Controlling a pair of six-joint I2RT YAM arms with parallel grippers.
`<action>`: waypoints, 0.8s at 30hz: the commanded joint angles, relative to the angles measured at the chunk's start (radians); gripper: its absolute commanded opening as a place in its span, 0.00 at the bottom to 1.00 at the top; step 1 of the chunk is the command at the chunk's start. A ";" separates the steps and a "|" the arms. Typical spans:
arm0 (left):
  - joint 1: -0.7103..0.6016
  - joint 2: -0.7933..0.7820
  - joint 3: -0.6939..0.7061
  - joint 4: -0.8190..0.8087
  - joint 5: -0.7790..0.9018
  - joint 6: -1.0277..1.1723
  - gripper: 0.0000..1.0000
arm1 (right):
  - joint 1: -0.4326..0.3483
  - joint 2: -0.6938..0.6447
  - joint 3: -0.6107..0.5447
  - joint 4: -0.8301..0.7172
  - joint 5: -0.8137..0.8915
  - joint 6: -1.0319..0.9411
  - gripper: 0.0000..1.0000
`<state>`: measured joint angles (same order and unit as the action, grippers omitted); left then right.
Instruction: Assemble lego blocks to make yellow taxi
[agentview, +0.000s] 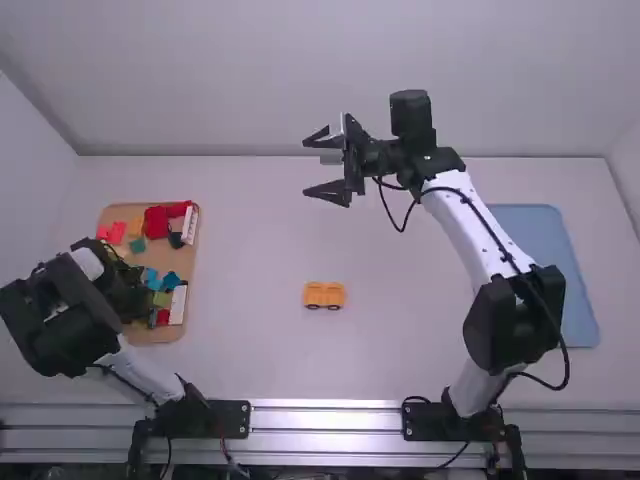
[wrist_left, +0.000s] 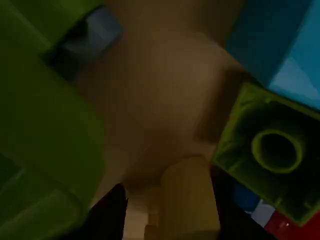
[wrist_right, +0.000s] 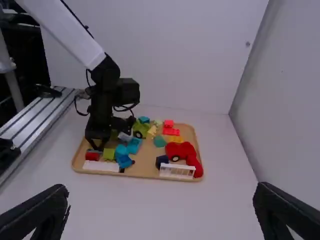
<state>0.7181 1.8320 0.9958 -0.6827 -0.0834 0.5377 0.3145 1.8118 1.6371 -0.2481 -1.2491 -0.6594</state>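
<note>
Orange-yellow wheeled base (agentview: 324, 295) sits between the worktop's (agentview: 250, 365) middle and near edge. Left gripper (wrist_left: 167, 192), fingers parted around a yellow block (wrist_left: 189, 200), works in the tray (agentview: 155, 336); right gripper (agentview: 312, 166), spread and empty, hangs toward the far edge. Picking the next piece seems in hand; closing squarely, then lifting clear of neighbours, should follow.

A blocky yellow taxi body (agentview: 324, 295) (dark wheels beneath it) sits upright, well apart from the right gripper (agentview: 312, 166), toward the arm bases. One yellow block (wrist_left: 189, 200) lies between the separated fingers of the left gripper (agentview: 130, 292).
</note>
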 joint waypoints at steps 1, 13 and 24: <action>0.002 0.016 -0.012 -0.037 0.016 0.002 0.49 | -0.007 -0.019 0.032 0.002 -0.008 0.005 0.99; 0.023 0.016 0.014 -0.051 -0.002 -0.027 0.49 | -0.007 -0.019 0.032 -0.001 -0.006 0.005 0.99; 0.019 0.016 0.013 -0.057 0.024 0.002 0.30 | -0.007 -0.019 0.032 0.002 -0.006 0.005 0.99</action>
<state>0.7330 1.8374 1.0019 -0.7368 -0.0780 0.5247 0.3111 1.8118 1.6371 -0.2485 -1.2495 -0.6601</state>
